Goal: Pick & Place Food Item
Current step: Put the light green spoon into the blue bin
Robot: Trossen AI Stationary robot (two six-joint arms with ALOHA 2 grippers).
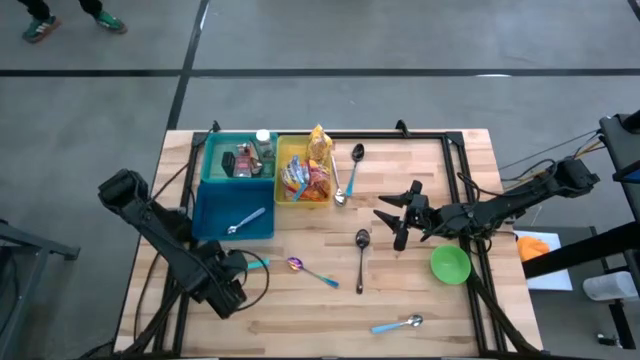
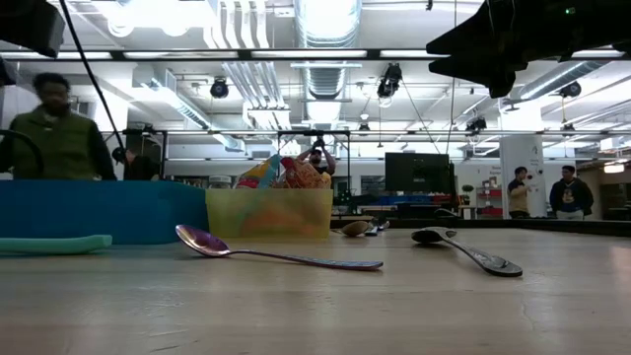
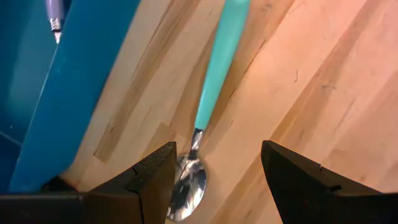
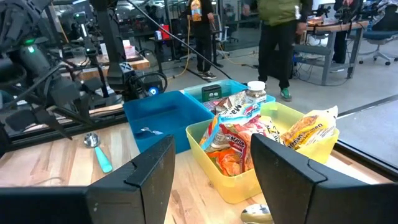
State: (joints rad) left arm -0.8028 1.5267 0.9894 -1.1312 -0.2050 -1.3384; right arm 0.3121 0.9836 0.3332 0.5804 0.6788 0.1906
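Snack packets (image 1: 308, 172) (image 4: 249, 130) stand in a yellow bin (image 1: 300, 200) at the table's far side, next to a teal bin (image 1: 240, 160) with jars and a blue bin (image 1: 232, 212). My left gripper (image 3: 217, 149) points down, open, above the bowl end of a teal-handled spoon (image 3: 214, 68) that lies flat on the wood beside the blue bin; in the high view the gripper (image 1: 238, 266) is at the near left. My right gripper (image 1: 395, 215) (image 4: 211, 140) stands open and level right of the yellow bin, facing it, with nothing between its fingers.
Several spoons lie on the table: a purple one (image 1: 310, 270), a dark one (image 1: 361, 255), a blue-handled one (image 1: 400, 324), two by the yellow bin (image 1: 350, 170). A green bowl (image 1: 450, 264) sits near right. Another spoon lies in the blue bin (image 1: 245, 220). People stand beyond the table.
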